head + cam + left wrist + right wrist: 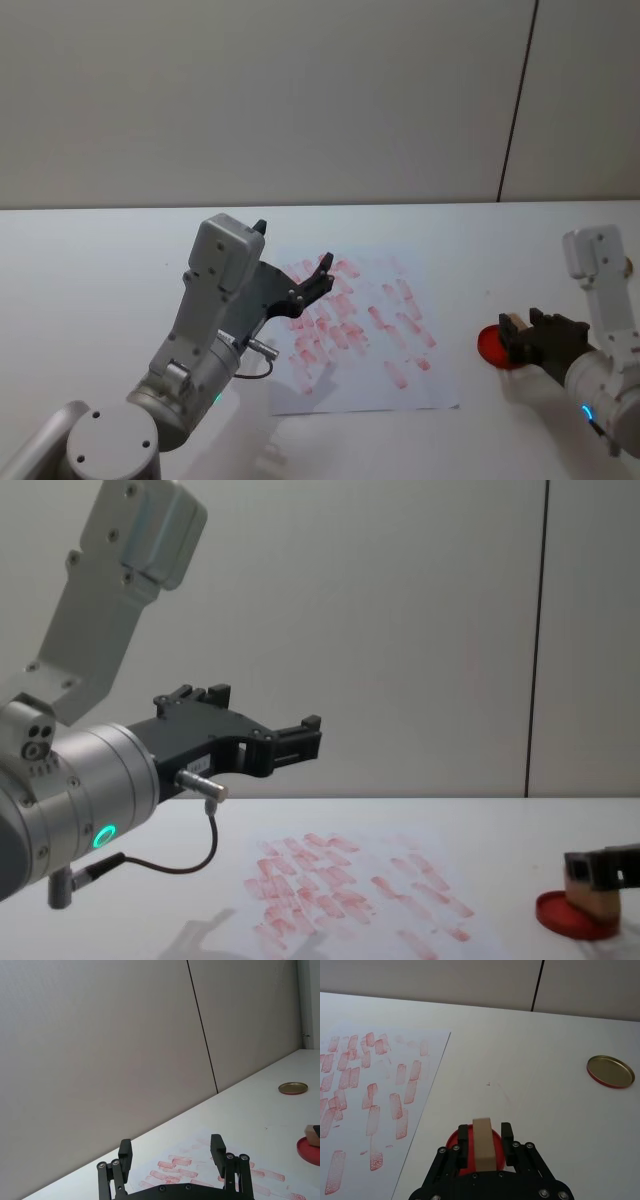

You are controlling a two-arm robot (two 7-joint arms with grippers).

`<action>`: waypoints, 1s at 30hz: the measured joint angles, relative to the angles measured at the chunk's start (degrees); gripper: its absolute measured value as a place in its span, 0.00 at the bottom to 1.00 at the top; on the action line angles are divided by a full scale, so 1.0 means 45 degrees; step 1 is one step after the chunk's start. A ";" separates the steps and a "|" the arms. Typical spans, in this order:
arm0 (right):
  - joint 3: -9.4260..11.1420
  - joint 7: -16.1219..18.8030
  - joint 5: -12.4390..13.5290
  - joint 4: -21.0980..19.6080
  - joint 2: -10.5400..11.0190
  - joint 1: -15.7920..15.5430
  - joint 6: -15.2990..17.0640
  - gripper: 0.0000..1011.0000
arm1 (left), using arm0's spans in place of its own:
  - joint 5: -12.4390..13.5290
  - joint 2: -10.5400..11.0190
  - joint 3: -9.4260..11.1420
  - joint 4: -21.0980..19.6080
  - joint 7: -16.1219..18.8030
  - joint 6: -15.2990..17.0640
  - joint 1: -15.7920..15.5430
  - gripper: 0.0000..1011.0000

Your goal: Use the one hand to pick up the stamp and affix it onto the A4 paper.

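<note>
The stamp [483,1144], a plain light-tan wooden block, stands in the red dish between the right gripper's opening fingers; the left gripper [172,1156] is spread wide above the paper [366,330].

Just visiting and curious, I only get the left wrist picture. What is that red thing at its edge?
Observer: A round red ink dish, on the table to the right of the A4 paper.
Operator: Is anything on it?
Observer: Yes, the stamp, a tan wooden block, stands in it.
Operator: Standing alone?
Observer: No, the right gripper is opening around it, one finger on each side.
</note>
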 joint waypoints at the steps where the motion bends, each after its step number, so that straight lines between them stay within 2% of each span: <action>1: -0.0003 0.0008 -0.0020 0.0057 -0.0014 0.0024 -0.0007 0.39 | 0.0000 0.0000 -0.0001 0.0000 0.0000 0.0000 0.0000 0.98; 6: -0.0008 0.0014 -0.0082 0.0194 -0.0050 0.0078 -0.0049 0.54 | 0.0000 0.0000 -0.0001 0.0000 0.0000 0.0001 0.0000 0.98; 7: -0.0008 0.0014 -0.0100 0.0216 -0.0060 0.0089 -0.0076 0.54 | 0.0000 0.0001 0.0000 0.0000 0.0000 0.0000 0.0000 0.98; 13: -0.0006 0.0002 -0.0180 0.0201 -0.0070 0.0087 -0.0266 0.78 | 0.0000 0.0000 -0.0001 0.0000 0.0000 0.0000 0.0000 0.98; 14: -0.0004 -0.0012 -0.0211 0.0150 -0.0069 0.0070 -0.0366 0.78 | 0.0000 0.0000 -0.0001 0.0000 0.0000 0.0000 0.0000 0.98; 21: 0.0026 -0.0085 -0.0334 -0.0282 -0.0016 -0.0101 -0.0917 0.98 | 0.0000 0.0000 -0.0001 0.0000 0.0000 0.0000 0.0000 0.98; 30: 0.0147 -0.0180 -0.0444 -0.1149 0.0181 -0.0460 -0.1663 0.99 | 0.0000 0.0000 -0.0001 0.0000 0.0000 0.0000 0.0000 0.98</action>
